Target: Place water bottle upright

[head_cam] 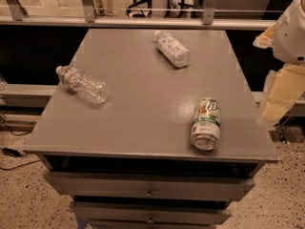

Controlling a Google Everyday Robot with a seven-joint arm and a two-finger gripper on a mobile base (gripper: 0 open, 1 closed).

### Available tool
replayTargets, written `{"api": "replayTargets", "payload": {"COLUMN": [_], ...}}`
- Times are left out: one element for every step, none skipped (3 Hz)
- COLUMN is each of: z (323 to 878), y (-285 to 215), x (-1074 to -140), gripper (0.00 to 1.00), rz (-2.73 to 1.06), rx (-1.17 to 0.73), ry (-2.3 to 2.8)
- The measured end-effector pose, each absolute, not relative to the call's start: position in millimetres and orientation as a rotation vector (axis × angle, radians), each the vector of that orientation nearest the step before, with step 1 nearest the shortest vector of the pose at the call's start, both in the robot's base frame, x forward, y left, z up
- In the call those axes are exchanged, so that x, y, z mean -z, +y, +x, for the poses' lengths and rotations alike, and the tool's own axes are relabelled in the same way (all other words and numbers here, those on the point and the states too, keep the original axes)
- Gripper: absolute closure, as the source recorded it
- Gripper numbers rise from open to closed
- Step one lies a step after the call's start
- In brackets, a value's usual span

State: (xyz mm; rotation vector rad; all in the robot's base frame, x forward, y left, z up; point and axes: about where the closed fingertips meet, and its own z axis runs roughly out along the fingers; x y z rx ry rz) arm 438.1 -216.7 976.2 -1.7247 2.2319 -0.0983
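Note:
The water bottle (83,84) is a small clear ribbed bottle with a white cap and a reddish band near its shoulder. It lies on its side near the left edge of the grey table (143,104), cap pointing to the far left. My gripper (279,97) hangs beyond the table's right edge, far from the bottle, with nothing seen in it.
A clear bottle with a wide white-bluish label (172,48) lies on its side at the table's far middle. A green-and-white drink can (206,123) lies on its side near the front right. Drawers (150,187) sit below the tabletop. A rail (143,22) runs behind.

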Motion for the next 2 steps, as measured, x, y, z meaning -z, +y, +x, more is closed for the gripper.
{"api": "replayTargets", "payload": {"z": [438,447], "y": [-217,-179], "x": [-976,-972], "gripper": [0.0,0.0], "rz": [-1.725,-1.738], "rx": [0.099,0.038], "ry": [2.232,2.172]}}
